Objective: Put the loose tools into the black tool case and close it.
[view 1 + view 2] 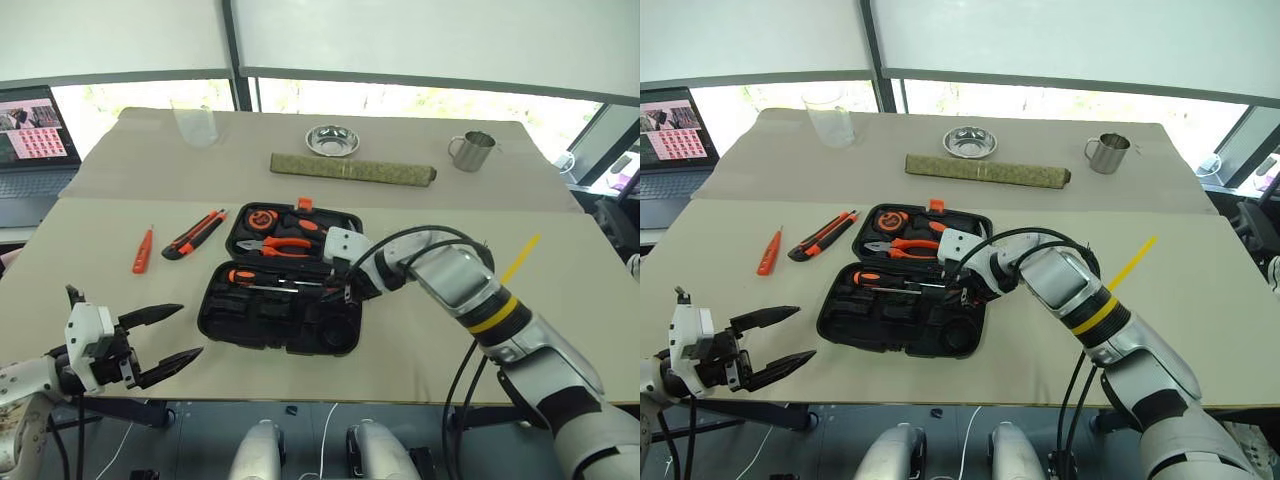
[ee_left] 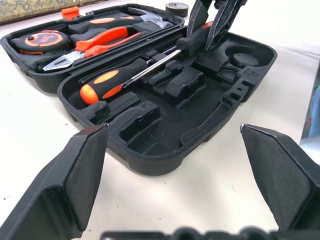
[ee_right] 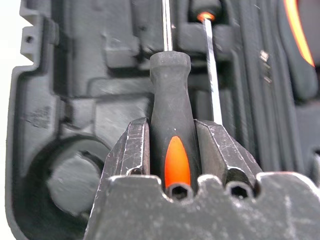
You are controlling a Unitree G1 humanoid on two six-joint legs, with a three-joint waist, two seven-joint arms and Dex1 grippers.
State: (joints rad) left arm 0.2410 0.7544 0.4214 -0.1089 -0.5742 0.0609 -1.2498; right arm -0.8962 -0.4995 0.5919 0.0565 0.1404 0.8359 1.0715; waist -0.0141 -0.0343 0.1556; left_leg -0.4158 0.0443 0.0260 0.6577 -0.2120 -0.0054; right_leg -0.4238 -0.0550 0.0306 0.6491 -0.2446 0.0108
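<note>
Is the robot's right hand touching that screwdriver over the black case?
Touching. In the right wrist view the right gripper has its jaws pressed against both sides of the screwdriver handle, over the black tool case.
</note>
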